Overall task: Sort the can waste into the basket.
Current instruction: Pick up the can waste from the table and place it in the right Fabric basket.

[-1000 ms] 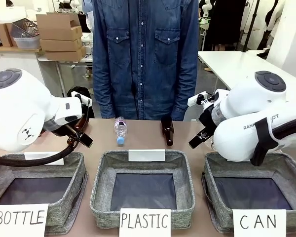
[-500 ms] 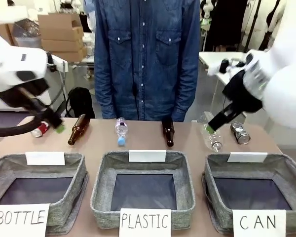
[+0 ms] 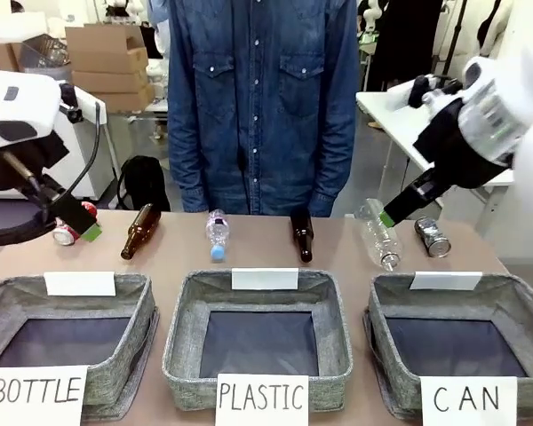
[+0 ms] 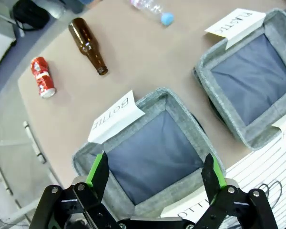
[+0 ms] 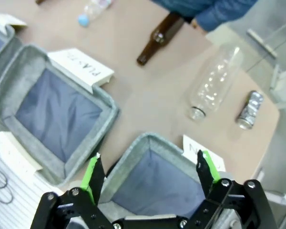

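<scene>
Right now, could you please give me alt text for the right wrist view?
The open right hand hangs over the CAN basket. Beyond it on the brown table lie a small metal can, a clear plastic bottle and a brown glass bottle; the PLASTIC basket sits alongside.

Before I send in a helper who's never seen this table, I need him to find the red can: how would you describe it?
Find the grey basket signed BOTTLE. Behind it on the brown table, near the edge, lies a small can beside a brown bottle. It alone is red with white markings.
</scene>
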You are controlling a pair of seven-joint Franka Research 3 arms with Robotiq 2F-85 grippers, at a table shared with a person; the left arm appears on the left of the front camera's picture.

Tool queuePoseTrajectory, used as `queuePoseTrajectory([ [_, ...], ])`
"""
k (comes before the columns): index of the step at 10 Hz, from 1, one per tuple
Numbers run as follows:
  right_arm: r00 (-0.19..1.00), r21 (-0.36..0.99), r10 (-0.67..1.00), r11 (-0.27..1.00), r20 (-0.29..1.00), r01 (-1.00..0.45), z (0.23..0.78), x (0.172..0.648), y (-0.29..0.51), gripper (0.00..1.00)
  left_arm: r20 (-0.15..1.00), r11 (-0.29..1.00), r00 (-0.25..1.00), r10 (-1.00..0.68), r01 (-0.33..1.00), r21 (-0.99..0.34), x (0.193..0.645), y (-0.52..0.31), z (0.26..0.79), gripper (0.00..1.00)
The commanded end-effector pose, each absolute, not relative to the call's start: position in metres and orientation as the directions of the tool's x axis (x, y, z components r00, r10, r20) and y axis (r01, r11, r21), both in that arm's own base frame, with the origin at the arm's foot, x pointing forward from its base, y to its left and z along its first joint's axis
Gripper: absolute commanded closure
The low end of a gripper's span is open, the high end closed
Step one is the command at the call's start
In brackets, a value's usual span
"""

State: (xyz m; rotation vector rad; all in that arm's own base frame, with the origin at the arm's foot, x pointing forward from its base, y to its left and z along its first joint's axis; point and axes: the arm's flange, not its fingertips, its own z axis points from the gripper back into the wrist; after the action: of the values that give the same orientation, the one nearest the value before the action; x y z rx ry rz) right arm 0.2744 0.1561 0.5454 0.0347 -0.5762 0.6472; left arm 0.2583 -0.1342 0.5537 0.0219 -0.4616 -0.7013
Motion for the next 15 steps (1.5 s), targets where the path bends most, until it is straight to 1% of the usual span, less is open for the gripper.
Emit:
queuePoseTrajectory([
  [1,0.672,-0.035,0.498,0.816,0.548,-0.577,0.556,0.258,0.146,0.00,0.471,0.690,0.623,-0.625,0.722,-0.040,0.251,-0.122,0.563,0.00],
  [2,0.730,0.186,0.391,0.800,0.560,-0.570,0.558,0.250,0.129,0.00,0.463,0.677,0.687,-0.559,0.701,-0.223,0.252,-0.095,0.565,0.00],
  [3,0.811,0.369,0.220,0.805,0.542,-0.465,0.559,0.244,0.107,0.00,0.451,0.655,0.753,-0.478,0.648,-0.388,0.251,-0.067,0.564,0.00],
  [4,0.850,0.548,0.093,0.727,0.518,-0.413,0.563,0.233,0.083,0.00,0.499,0.512,0.765,-0.407,0.644,-0.569,0.248,-0.038,0.562,0.00],
  [5,0.849,0.678,-0.063,0.634,0.524,-0.372,0.570,0.221,0.053,0.00,0.542,0.450,0.804,-0.244,0.589,-0.671,0.245,-0.006,0.561,0.00],
  [6,0.841,0.749,-0.173,0.570,0.513,-0.339,0.573,0.212,0.027,0.00,0.575,0.395,0.809,-0.121,0.571,-0.720,0.239,0.018,0.561,0.00],
  [9,0.829,0.866,-0.377,0.445,0.413,-0.229,0.560,0.208,-0.043,0.00,0.605,0.282,0.784,0.140,0.554,-0.783,0.225,0.078,0.551,0.00],
  [10,0.827,0.894,-0.421,0.402,0.374,-0.199,0.549,0.210,-0.062,0.00,0.596,0.259,0.776,0.205,0.545,-0.798,0.221,0.095,0.544,0.00],
  [11,0.829,0.909,-0.439,0.374,0.347,-0.182,0.536,0.213,-0.075,0.00,0.589,0.255,0.774,0.232,0.536,-0.805,0.221,0.103,0.539,0.00],
  [12,0.855,0.911,-0.416,0.388,0.310,-0.141,0.522,0.220,-0.077,0.00,0.553,0.302,0.798,0.240,0.480,-0.824,0.226,0.100,0.536,0.00],
  [13,0.881,0.896,-0.373,0.430,0.290,-0.113,0.508,0.231,-0.074,0.00,0.503,0.375,0.842,0.194,0.410,-0.831,0.236,0.094,0.533,0.00],
  [14,0.842,0.831,-0.377,0.539,0.386,-0.139,0.504,0.231,-0.069,0.00,0.555,0.275,0.791,0.257,0.491,-0.827,0.230,0.132,0.558,0.00],
  [15,0.856,0.910,-0.427,0.400,0.291,-0.110,0.563,0.241,-0.113,0.00,0.555,0.275,0.791,0.257,0.491,-0.827,0.230,0.132,0.558,0.00],
])
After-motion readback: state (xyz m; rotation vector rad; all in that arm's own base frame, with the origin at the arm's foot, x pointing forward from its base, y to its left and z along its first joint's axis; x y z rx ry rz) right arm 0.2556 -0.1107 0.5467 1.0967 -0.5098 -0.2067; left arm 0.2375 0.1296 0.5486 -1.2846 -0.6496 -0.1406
